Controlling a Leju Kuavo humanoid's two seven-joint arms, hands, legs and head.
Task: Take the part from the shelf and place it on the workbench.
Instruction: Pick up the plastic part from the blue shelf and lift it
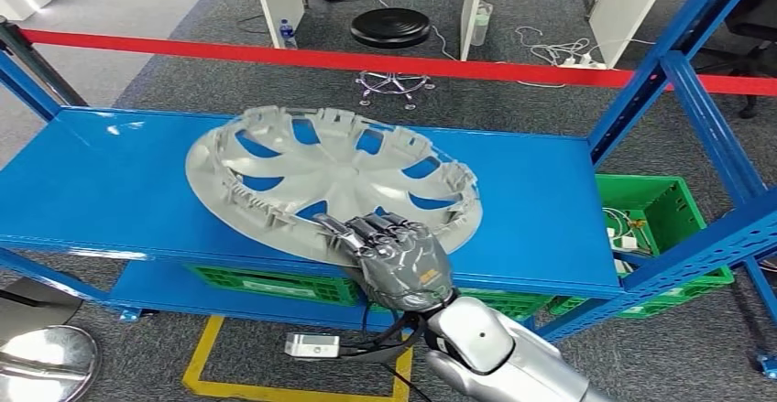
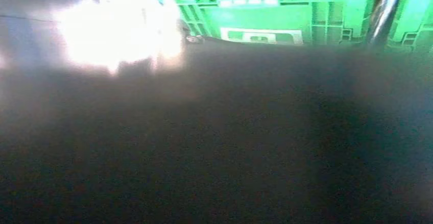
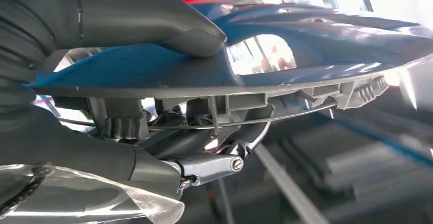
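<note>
One blue metal shelf rack (image 1: 110, 191) is seen in the head view, with its top deck spanning most of the frame and blue uprights rising at the right. One grey plastic wheel cover (image 1: 311, 178) — the part — lies on that deck with its ribbed inner side up; its near edge is raised off the deck where it is gripped, while the far edge is down on the blue surface. One red barrier tape (image 1: 275, 52) is stretched across behind the rack. Green plastic crates are counted as two: one (image 1: 660, 210) on the floor at the right between the uprights, another (image 1: 275, 285) on the lower shelf under the deck. One black round stool (image 1: 390, 28) stands on the grey carpet beyond the tape. One small white camera is mounted on the right wrist, above yellow floor tape (image 1: 206, 365).

The right hand (image 1: 399, 255) is closed on the near rim of the wheel cover. The right wrist view adds what the head view hides — the thick grey thumb (image 3: 153, 22) is pressed on one face of the rim (image 3: 214, 89) and the darker fingers (image 3: 168, 145) are curled against the other, among the clips and wire ring.

The left wrist view is dark and blurred, with a green crate (image 2: 265, 9) at its edge; the state of the left hand's fingers cannot be told.
</note>
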